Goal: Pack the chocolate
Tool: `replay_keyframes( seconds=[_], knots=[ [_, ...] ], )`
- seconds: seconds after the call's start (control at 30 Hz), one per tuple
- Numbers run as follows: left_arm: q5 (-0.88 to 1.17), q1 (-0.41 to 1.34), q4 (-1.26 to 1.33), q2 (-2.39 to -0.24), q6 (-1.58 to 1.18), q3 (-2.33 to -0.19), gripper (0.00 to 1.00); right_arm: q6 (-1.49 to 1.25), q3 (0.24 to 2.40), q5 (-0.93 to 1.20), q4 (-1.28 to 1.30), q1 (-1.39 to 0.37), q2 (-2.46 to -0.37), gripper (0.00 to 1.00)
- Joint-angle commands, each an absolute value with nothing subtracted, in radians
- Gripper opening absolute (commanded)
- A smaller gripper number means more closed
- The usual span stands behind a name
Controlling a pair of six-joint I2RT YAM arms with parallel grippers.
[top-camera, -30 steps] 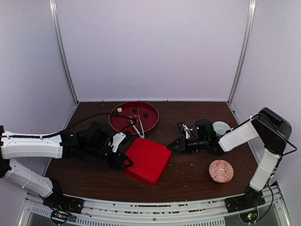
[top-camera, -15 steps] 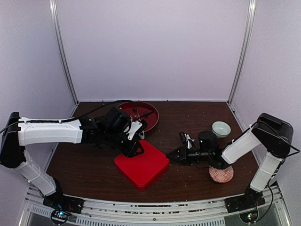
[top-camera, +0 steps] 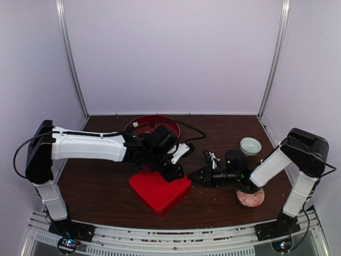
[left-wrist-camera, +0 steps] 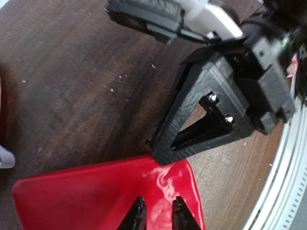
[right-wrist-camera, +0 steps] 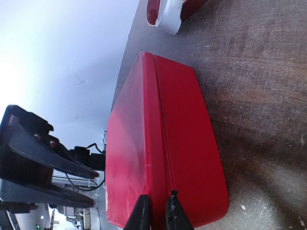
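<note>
The chocolate is out of sight; my left arm covers most of the red plate (top-camera: pixel 145 120) at the back. A closed red box (top-camera: pixel 159 190) lies mid-table. My left gripper (top-camera: pixel 176 172) reaches over the box's far right corner, its fingers (left-wrist-camera: pixel 138 216) nearly shut with nothing between them, just above the red lid (left-wrist-camera: pixel 91 191). My right gripper (top-camera: pixel 195 176) lies low against the box's right side, its fingers (right-wrist-camera: pixel 142 211) nearly shut at the lid's seam on the box (right-wrist-camera: pixel 172 143). In the left wrist view the right gripper's black finger (left-wrist-camera: pixel 211 108) touches the lid's edge.
A white bowl (top-camera: pixel 250 145) stands at the right back. A patterned pink dish (top-camera: pixel 250 198) lies partly under my right arm. A white object (right-wrist-camera: pixel 169 19) lies by the plate's rim. Pale crumbs dot the brown table (top-camera: pixel 96 186).
My left arm has swung right, from the box's left side to its far right corner. The box has slid a little nearer and turned. My right gripper has stayed against the box's right side.
</note>
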State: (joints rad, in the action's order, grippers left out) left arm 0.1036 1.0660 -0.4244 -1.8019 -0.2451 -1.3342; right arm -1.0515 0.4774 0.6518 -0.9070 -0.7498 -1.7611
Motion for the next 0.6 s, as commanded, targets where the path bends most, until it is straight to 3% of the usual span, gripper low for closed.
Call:
replay_keyframes(
  seconds=[0.0, 0.2, 0.57],
  knots=[
    [0.098, 1.084, -0.439, -1.895, -0.209, -1.386, 0.21, -1.072, 0.434, 0.654, -0.735, -0.775, -1.846, 0.05],
    [0.106, 1.085, -0.460, -1.960, -0.222, -1.349, 0.18, -1.084, 0.416, 0.652, -0.781, -0.775, -1.878, 0.05],
    [-0.006, 0.966, -0.463, -1.724, -0.262, -1.313, 0.19, -1.044, 0.424, 0.642, -0.732, -0.775, -1.856, 0.06]
  ],
)
